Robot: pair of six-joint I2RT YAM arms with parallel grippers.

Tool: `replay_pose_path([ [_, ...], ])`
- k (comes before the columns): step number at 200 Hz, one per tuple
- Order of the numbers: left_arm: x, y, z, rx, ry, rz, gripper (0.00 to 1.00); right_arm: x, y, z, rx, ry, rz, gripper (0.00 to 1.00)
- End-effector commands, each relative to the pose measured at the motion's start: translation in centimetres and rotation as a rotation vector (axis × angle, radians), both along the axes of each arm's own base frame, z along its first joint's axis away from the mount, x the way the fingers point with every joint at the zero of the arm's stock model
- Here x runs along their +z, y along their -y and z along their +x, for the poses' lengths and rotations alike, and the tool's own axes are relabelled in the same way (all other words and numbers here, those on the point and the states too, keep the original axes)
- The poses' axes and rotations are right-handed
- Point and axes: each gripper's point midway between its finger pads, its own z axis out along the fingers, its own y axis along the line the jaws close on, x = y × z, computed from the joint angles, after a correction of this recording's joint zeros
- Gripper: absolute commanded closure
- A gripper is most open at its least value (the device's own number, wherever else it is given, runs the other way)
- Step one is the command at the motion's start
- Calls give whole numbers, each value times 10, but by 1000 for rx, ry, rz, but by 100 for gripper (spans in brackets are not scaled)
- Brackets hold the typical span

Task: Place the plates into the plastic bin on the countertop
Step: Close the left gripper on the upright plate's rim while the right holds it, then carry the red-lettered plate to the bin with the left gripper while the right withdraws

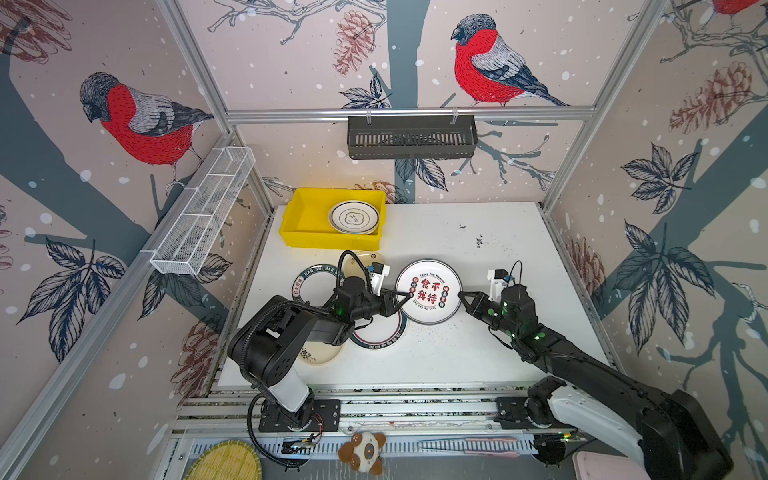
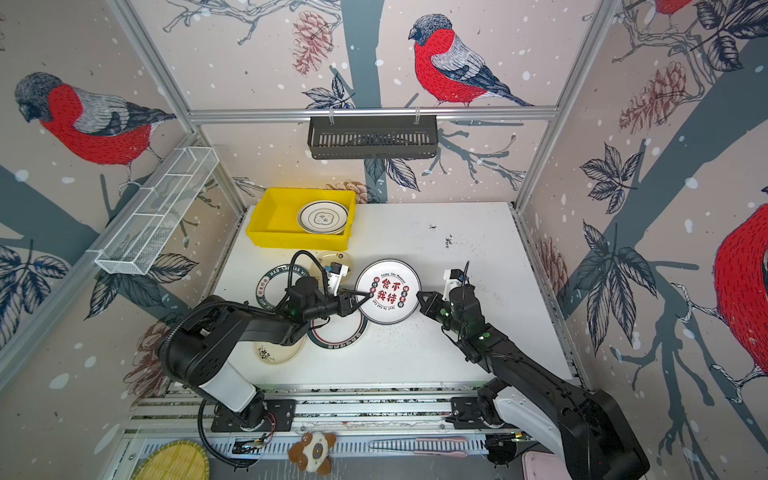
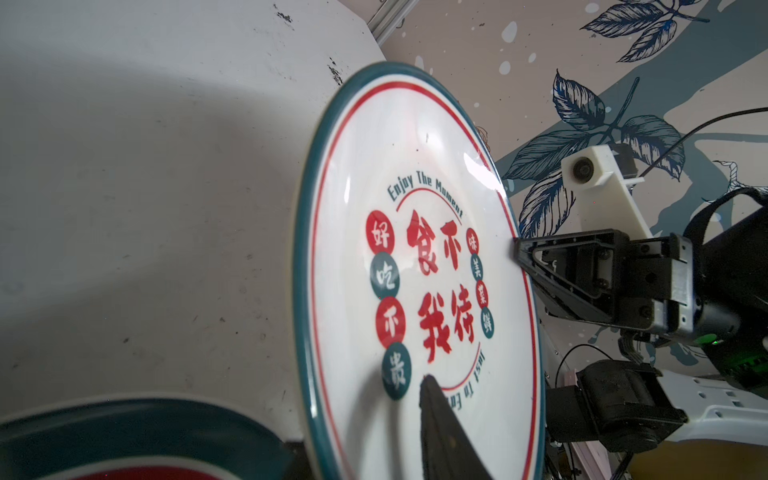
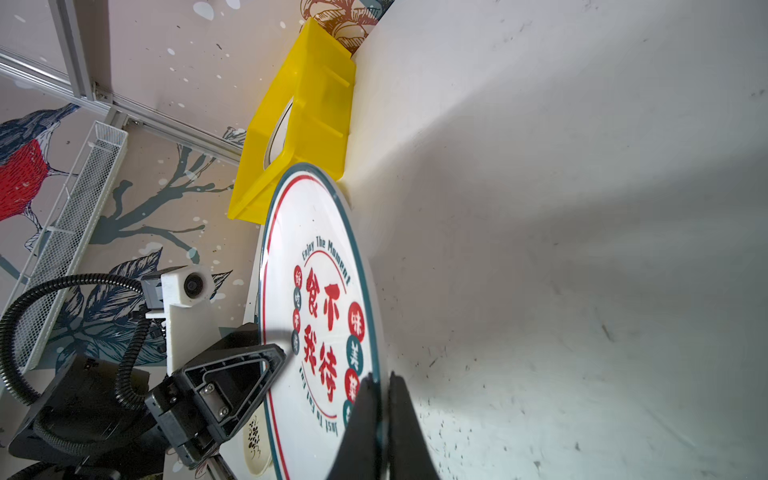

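Observation:
A white plate with red characters and a teal rim [image 1: 428,291] [image 2: 388,291] [image 3: 415,270] [image 4: 320,311] hangs tilted above the countertop [image 1: 478,353]. My right gripper [image 1: 460,296] [image 4: 380,376] is shut on its right rim. My left gripper [image 1: 410,294] [image 2: 371,294] straddles the opposite rim. Its upper finger [image 3: 440,415] lies over the plate's face and the lower one is hidden beneath. The yellow plastic bin [image 1: 328,241] [image 4: 316,104] at the back left holds one dark-rimmed plate [image 1: 354,217]. Several more plates lie under the left arm: a ring-lettered one [image 1: 316,274], another [image 1: 380,336] and a cream one [image 1: 320,357].
A black slotted basket [image 1: 411,137] hangs on the back wall and a white wire basket [image 1: 203,212] on the left wall. Aluminium rails frame the countertop. A bamboo disc [image 1: 224,461] and a plush toy [image 1: 363,451] lie in front of the arm bases.

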Motion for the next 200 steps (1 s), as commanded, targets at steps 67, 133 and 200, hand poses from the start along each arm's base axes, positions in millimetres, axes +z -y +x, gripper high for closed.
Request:
replay_pose_path([
  [67,12,0,5,11,45,-20,98,17,-15,8,23,69,21,92],
  [133,13,-7,11,52,62,1,100,21,-15,9,21,92,0,60],
  [200,39,-21,44,165,91,-30,100,37,0,14,-28,159,-80,1],
])
